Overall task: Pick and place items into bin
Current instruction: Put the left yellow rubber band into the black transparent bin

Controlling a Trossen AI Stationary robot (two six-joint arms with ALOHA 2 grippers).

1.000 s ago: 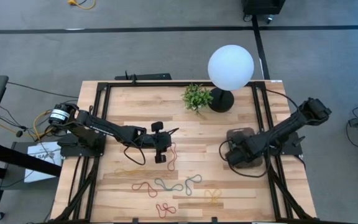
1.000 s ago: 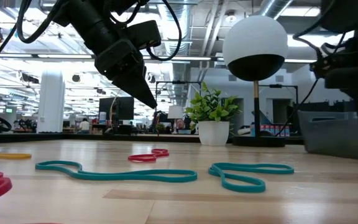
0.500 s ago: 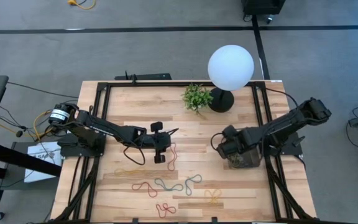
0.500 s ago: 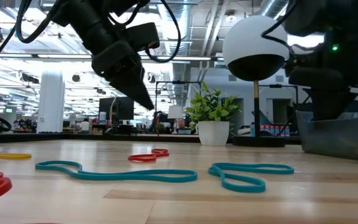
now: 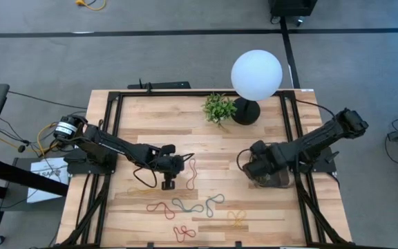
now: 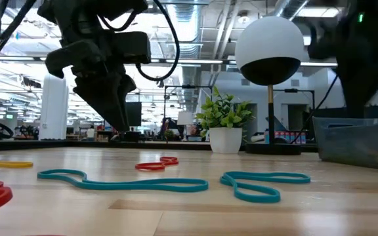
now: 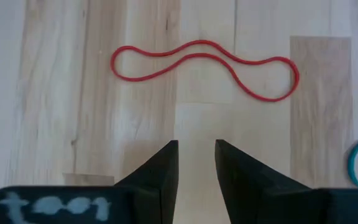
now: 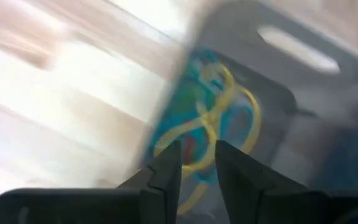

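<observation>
Two matte black jointed arms, slim links, loose black cables looping alongside. Left arm [image 5: 109, 144] base joint carries a round silver-and-white label; wedge-shaped dark fingers [image 7: 160, 177] taper forward, with a smudged white marking on the bar behind them.

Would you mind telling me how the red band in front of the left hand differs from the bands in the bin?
The red band lies alone, stretched in a long wavy loop on bare table; the bands in the bin are yellow and blue-green, tangled in a heap. The left hand points at the red band; the right hand is over the bin. Both are thin loops, and neither is gripped.
</observation>
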